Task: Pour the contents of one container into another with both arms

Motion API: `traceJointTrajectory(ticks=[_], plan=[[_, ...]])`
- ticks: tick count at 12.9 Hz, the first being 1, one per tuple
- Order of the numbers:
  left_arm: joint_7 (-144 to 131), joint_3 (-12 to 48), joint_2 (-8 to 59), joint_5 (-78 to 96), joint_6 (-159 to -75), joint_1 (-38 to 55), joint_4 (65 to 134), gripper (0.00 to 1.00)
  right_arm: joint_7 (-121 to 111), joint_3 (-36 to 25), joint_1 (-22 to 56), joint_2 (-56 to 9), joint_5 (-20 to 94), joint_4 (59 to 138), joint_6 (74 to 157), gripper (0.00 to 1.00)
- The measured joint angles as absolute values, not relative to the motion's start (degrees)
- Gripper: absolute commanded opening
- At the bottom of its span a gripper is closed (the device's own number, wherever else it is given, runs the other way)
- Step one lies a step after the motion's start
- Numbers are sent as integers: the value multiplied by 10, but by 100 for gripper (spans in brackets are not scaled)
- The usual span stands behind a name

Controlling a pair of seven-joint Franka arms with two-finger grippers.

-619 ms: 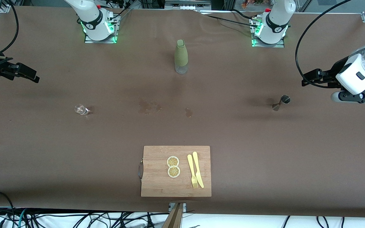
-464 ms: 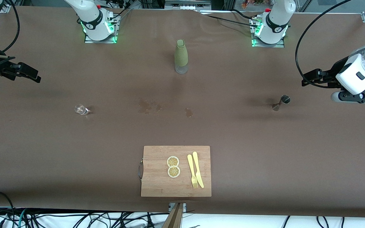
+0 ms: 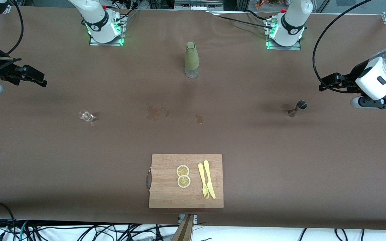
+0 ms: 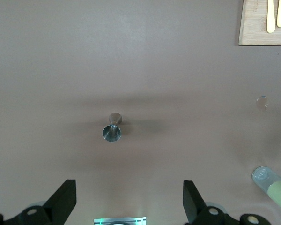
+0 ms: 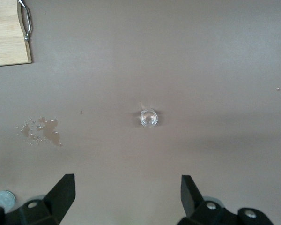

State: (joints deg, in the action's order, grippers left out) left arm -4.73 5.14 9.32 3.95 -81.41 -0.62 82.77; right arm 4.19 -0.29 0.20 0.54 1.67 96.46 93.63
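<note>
**Pour job: nothing grabbed yet**

Left pincer (image 3: 325,85) hangs spread wide and empty over the desk (image 3: 246,140), near the metal jigger (image 3: 297,108). Right pincer (image 3: 37,78) hangs spread and empty too, well apart from the jigger, up by the small glass (image 3: 85,115). Both containers stand untouched, so I'd guess grasping, lifting and pouring all remain.

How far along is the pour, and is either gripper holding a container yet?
Nothing is done yet. The small clear glass and the metal jigger both stand untouched on the brown table. Nothing is in hand: the right gripper is open over the glass, and the left gripper is open over the jigger. Gripping, lifting and pouring all remain. Wet spots mark the table's middle.
</note>
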Motion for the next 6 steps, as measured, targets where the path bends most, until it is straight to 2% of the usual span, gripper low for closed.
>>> traceJointTrajectory(ticks=[6], plan=[[-61, 51, 93, 40, -814, -6, 828, 100, 42, -3, 2, 5, 16, 965, 935, 100]])
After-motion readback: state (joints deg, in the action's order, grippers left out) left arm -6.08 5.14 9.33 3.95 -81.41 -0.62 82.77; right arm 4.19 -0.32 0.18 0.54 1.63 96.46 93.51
